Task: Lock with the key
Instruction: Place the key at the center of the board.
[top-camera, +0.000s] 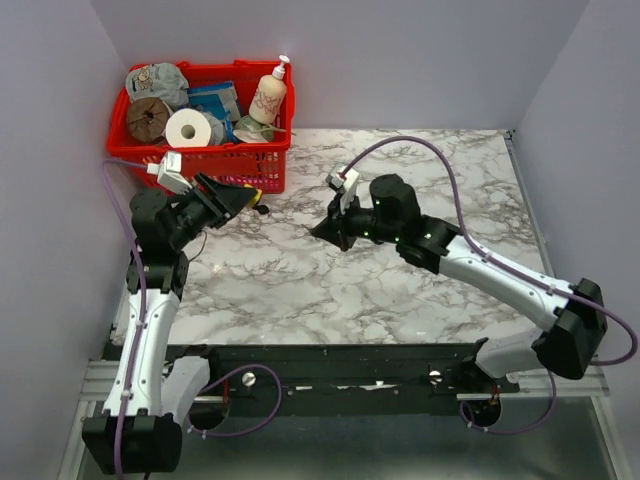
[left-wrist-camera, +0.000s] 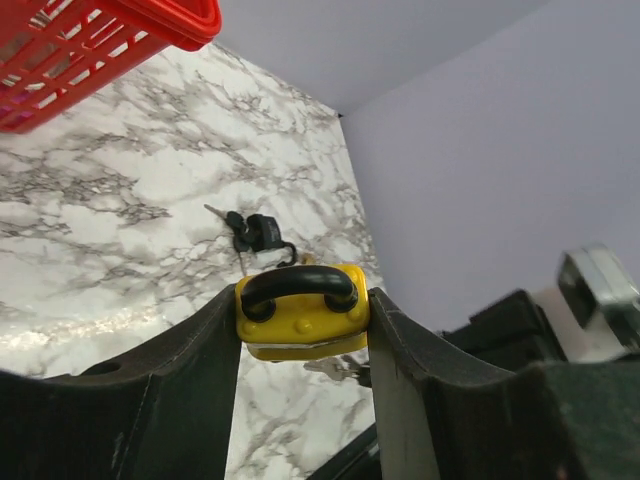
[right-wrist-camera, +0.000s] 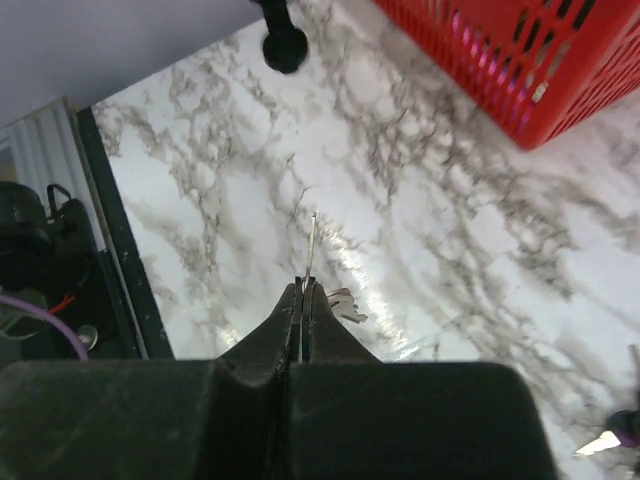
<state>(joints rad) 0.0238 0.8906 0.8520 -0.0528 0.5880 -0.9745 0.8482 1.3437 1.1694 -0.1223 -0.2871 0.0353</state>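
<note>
A yellow padlock with a black shackle sits clamped between my left gripper's two fingers, held above the marble table; it shows as a yellow spot at that gripper's tip. My right gripper is shut on a key, whose thin blade sticks out past the tips, and a second key dangles beside them. In the top view the right gripper hovers to the right of the padlock, a short gap away. The padlock's keyhole is hidden.
A red basket full of household items stands at the back left, just behind the left gripper. A black bunch of keys lies on the marble table beyond the padlock. Walls close in the left, back and right sides.
</note>
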